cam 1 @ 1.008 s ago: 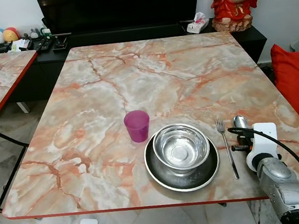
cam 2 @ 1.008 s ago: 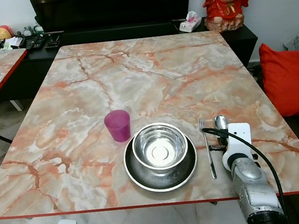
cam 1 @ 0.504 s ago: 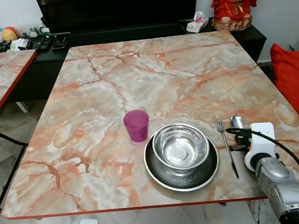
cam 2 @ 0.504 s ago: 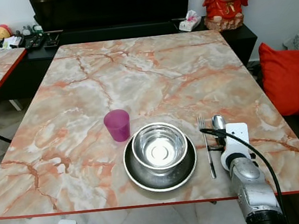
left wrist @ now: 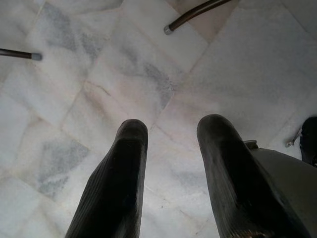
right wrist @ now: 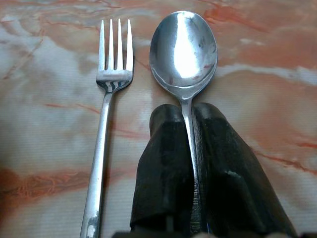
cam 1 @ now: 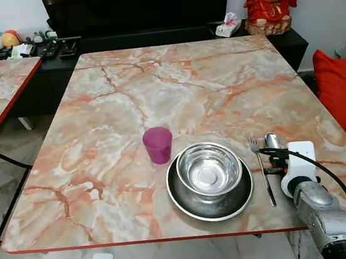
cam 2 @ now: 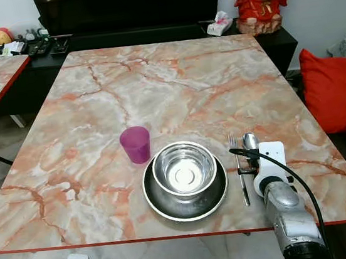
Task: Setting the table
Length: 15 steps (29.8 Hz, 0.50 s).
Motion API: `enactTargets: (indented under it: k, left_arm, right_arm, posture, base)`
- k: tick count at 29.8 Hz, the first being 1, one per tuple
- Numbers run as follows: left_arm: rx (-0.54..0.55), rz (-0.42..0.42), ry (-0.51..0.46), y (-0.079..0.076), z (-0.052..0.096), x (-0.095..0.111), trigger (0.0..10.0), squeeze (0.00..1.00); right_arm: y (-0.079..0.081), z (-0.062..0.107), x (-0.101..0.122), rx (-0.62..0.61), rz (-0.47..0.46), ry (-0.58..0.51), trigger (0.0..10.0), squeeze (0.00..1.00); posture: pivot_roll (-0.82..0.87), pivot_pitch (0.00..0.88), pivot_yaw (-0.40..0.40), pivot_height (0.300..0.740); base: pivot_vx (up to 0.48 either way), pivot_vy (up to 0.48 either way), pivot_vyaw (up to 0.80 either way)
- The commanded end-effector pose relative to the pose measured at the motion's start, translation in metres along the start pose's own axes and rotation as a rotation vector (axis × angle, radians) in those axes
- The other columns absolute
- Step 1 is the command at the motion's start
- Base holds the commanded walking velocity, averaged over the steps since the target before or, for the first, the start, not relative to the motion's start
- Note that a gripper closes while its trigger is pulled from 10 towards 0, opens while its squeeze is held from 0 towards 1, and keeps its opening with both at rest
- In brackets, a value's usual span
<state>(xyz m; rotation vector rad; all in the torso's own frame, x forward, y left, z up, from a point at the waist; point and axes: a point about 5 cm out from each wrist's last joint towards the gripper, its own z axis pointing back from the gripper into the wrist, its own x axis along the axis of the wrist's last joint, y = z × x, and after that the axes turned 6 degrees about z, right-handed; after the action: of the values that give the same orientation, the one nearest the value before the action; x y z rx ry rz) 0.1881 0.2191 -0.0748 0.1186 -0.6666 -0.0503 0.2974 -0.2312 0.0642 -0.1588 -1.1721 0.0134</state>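
Spoon (right wrist: 183,49) sits low on the marble table (cam 1: 175,97) at the lower right of the head view, its handle pinched between the right gripper's (right wrist: 190,124) closed black fingers, just beside the fork (right wrist: 106,124). Left of them, a steel bowl (cam 1: 208,169) rests in a plate (cam 1: 188,204), purple cup (cam 1: 158,145) touching its upper-left rim. Left gripper (left wrist: 168,139) hangs over the floor, fingers parted.

Table (cam 1: 125,104): orange-pink marble pattern, grey-white veining, red edge.
Cup (cam 1: 158,145): magenta.
Bowl (cam 1: 208,169), plate (cam 1: 185,200), fork (right wrist: 106,99), spoon (right wrist: 183,47): silver.
Fingers (right wrist: 163,173): black.
Cushion (cam 1: 343,86): red.
Floor (left wrist: 124,64): white, grey-veined.
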Motion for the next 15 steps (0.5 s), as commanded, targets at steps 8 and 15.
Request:
enactTargets:
  k: [8,15]
  left_arm:
    - [0.002,0.001,0.016,0.0006,0.0008,-0.0044,10.0,0.00]
    - [0.003,0.000,0.016,0.0010,0.0007,-0.0039,10.0,0.00]
  right_arm:
    - [0.0030,-0.0011,-0.0016,0.007,-0.009,0.013,10.0,0.00]
    - [0.0038,-0.0016,-0.0020,0.012,-0.011,0.016,10.0,0.00]
  posture:
    - [0.10,0.048,-0.015,0.740]
    - [0.10,0.049,-0.016,0.740]
  base:
    - [0.000,0.000,0.00]
    - [0.000,0.000,0.00]
